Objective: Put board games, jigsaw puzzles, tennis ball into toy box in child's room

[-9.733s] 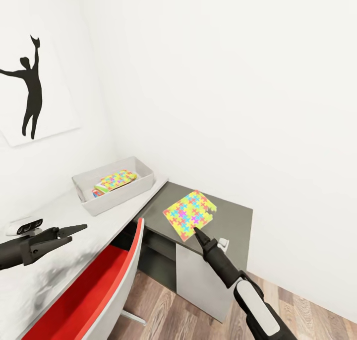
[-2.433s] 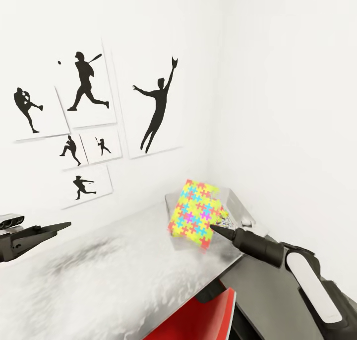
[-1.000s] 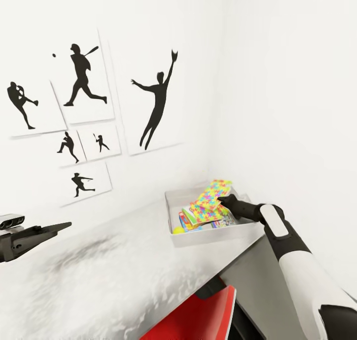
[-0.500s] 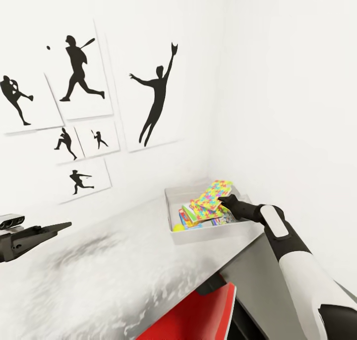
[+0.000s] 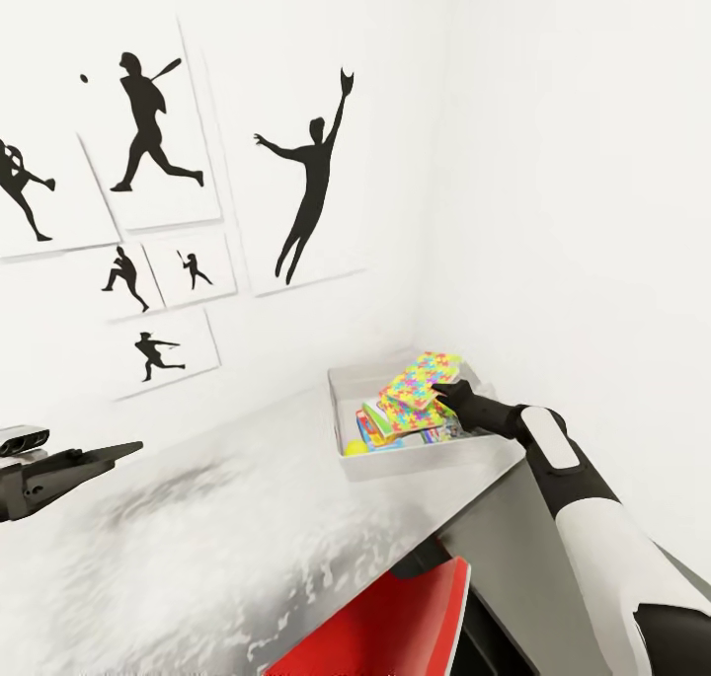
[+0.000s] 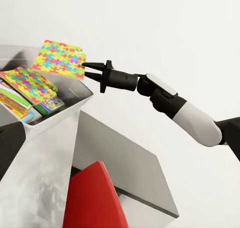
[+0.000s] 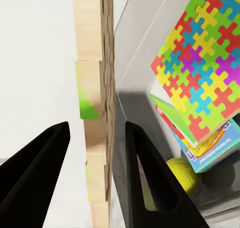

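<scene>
Over the far end of the light grey table top (image 5: 247,518), in the head view, the right gripper (image 5: 441,392) reaches above the shallow light grey plastic toy box (image 5: 410,457). Just at its tip a thin multicoloured jigsaw puzzle sheet (image 5: 427,375) tilts over the box, its upper edge against the far wall. Below it lie a second multicoloured puzzle sheet (image 5: 405,416), the edges of flat card board games (image 5: 375,427) and a small yellow-green tennis ball (image 5: 355,448) in the near corner. The left gripper (image 5: 109,453) hangs well apart from the box, over the table's near side; whether its fingers are parted I cannot tell from this angle. Black silhouette posters of ball players (image 5: 148,128) hang on the wall, and a red chair back (image 5: 395,622) sits below the table edge.

From the left wrist view, the right gripper (image 6: 86,70) shows its fingers parted, their tips at the edge of the tilted puzzle sheet (image 6: 59,58), which stands above the toy box (image 6: 75,96).

Along the right wrist view, the two black fingers (image 7: 145,173) are spread, the puzzle's thin edge (image 7: 95,103) between them, not pinched. Beyond are the other puzzle sheet (image 7: 200,73), a game box (image 7: 207,148) and the ball (image 7: 182,175).
</scene>
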You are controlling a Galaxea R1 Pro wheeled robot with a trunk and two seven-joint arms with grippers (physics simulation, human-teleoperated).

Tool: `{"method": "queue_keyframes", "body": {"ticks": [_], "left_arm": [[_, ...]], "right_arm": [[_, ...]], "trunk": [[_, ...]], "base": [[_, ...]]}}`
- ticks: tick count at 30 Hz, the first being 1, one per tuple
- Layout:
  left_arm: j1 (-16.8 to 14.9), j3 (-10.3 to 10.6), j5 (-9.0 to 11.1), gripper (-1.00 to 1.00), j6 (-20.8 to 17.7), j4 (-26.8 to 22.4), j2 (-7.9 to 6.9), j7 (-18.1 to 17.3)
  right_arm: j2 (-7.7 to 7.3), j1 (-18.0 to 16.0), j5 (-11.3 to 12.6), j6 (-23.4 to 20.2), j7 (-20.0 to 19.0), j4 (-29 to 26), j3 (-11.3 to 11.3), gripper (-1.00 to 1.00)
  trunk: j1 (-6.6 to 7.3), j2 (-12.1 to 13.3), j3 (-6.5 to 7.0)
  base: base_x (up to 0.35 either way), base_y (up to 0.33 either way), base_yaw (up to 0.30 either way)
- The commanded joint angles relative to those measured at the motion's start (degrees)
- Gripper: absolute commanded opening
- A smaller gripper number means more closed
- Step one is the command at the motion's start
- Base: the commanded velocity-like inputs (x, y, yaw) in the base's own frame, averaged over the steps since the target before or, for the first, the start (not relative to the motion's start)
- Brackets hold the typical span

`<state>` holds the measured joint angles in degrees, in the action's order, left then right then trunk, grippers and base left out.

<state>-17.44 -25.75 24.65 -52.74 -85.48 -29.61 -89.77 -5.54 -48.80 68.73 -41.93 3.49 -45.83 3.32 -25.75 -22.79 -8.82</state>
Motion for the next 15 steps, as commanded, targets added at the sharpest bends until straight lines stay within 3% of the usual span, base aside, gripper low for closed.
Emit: {"method": "queue_keyframes", "body": {"ticks": [1,15], "left_arm": [[-0.05,0.0,-0.04,1.0,-0.61,-0.02,-0.02,-0.23],[-0.05,0.0,-0.04,1.0,-0.61,-0.02,-0.03,-0.23]], "right_arm": [[0.01,-0.06,0.53,-0.26,0.37,-0.05,0.11,-1.0],[0.09,-0.14,0.7,-0.16,0.46,-0.22,0.11,-1.0]], "trunk": [[-0.03,-0.13,-0.22],[-0.03,-0.13,-1.52]], "base": [[0.0,0.0,0.0],[0.0,0.0,0.0]]}}
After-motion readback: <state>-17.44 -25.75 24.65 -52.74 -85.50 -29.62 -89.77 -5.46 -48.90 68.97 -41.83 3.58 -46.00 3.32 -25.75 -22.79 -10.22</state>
